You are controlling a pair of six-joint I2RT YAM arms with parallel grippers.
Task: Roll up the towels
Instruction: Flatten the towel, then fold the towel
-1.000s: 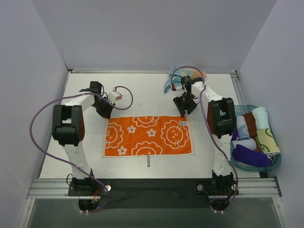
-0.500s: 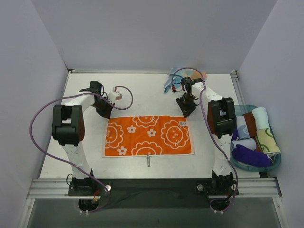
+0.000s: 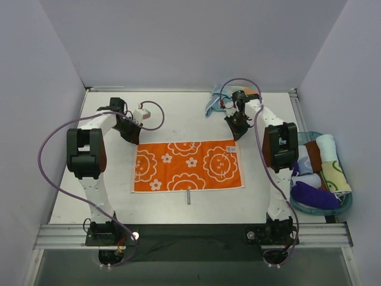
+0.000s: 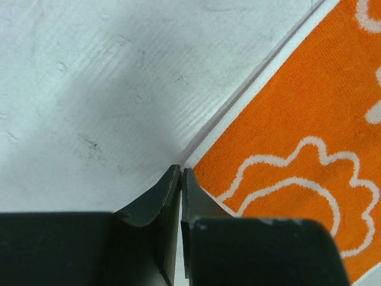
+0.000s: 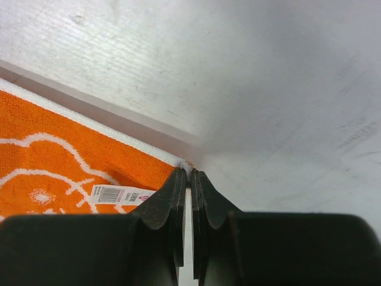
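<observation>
Orange towel [image 3: 188, 165] flat, unrolled; left gripper [image 3: 132, 136] and right gripper [image 3: 238, 132] jaws clench its 10 and 2 o'clock corners; blue towel [image 3: 212, 107] at 1 o'clock not begun.

Bright even overhead light, soft shadows, wrist-view fingers [image 4: 178, 238] perhaps slightly blurred
</observation>
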